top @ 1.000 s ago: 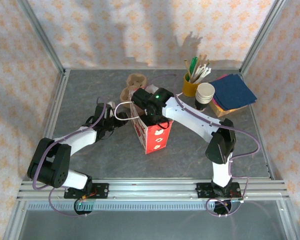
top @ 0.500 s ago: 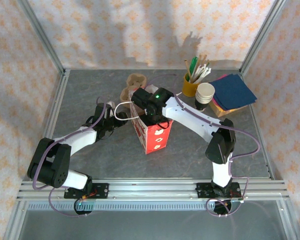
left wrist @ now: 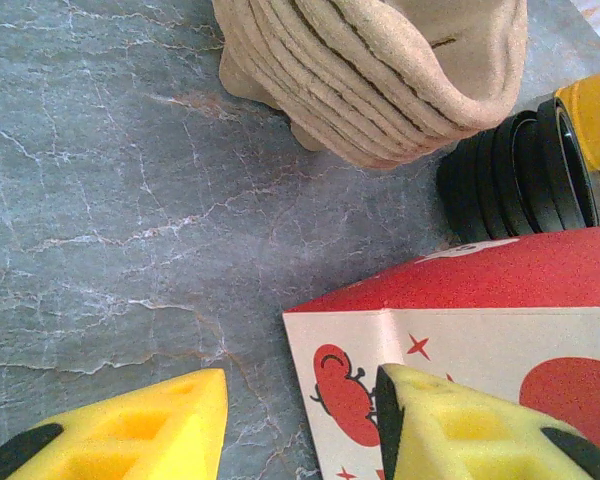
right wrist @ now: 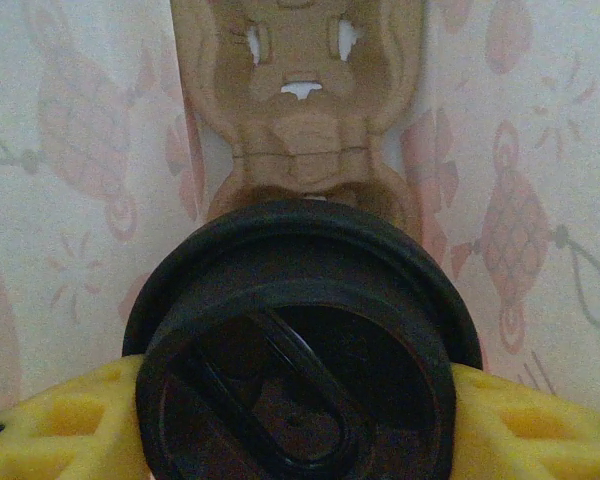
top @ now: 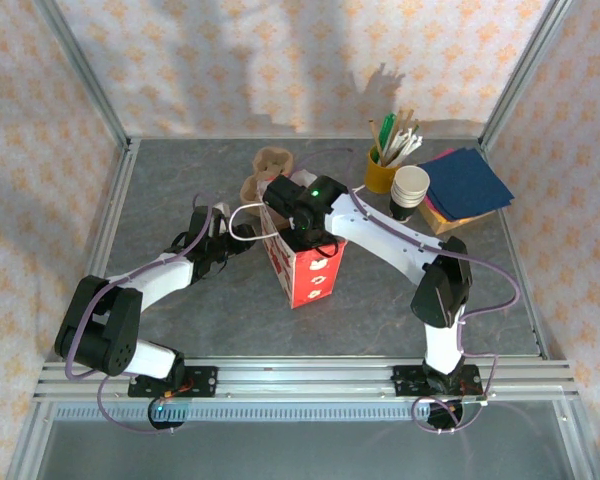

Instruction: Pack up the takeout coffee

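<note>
**Coffee Poised Inside the Bag as Both Arms Hold Still**

At left, the left fingers (left wrist: 130, 435) stand apart and grip nothing. One is over the grey counter (top: 170, 185) and the other is over the near wall of the red-and-white paper bag (top: 308, 272), so the bag's edge lies between them. A stack of brown pulp carriers (left wrist: 380, 80) sits just beyond.

At centre, the overhead view reads almost the same as it did a second ago. The bag is upright in the same spot, and neither arm has shifted noticeably.

At right, the right fingers (right wrist: 50, 425) are closed on the takeout coffee (right wrist: 300, 250), one on each side of its black lid (right wrist: 290, 420). The cup hangs inside the bag, with the printed walls all around it and a brown cardboard insert (right wrist: 300, 120) below. Whether the cup's base touches that insert cannot be told.

Further right stand a yellow cup of stirrers (top: 383, 175), a stack of paper cups (top: 411, 190) and blue napkins (top: 467, 182).

The stillness suggests the lowering has slowed or stalled. The cup is in the bag but not yet released, so packing looks close to done.
</note>
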Available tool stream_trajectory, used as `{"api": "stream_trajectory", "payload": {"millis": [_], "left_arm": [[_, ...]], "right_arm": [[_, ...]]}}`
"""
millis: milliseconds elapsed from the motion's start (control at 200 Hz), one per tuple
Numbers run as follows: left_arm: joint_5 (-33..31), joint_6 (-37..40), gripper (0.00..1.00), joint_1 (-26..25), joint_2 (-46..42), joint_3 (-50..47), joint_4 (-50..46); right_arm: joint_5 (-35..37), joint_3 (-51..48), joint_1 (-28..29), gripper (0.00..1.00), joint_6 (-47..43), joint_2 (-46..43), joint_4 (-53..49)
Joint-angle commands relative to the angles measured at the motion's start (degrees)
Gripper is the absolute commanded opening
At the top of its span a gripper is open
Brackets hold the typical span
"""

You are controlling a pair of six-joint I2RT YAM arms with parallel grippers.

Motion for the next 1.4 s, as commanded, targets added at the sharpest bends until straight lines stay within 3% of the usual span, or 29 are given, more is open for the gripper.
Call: {"api": "stream_trajectory", "payload": {"millis": [0, 726, 1396], "left_arm": [[-1.1, 1.5, 0.45, -0.6, -1.9, 0.0, 0.5], [-1.2, 1.3, 0.45, -0.7, -2.0, -0.6, 1.0], [-1.3, 1.4, 0.45, -0.7, -2.2, -1.2, 1.2]], "right_arm": [[0.5, -0.8, -0.3, 0.41, -0.7, 0.0, 0.1], [2.9, 6.5, -0.5, 0.4, -0.8, 1.6, -2.5], [2.4, 5.8, -1.1, 0.4, -2.0, 3.4, -1.8]]}}
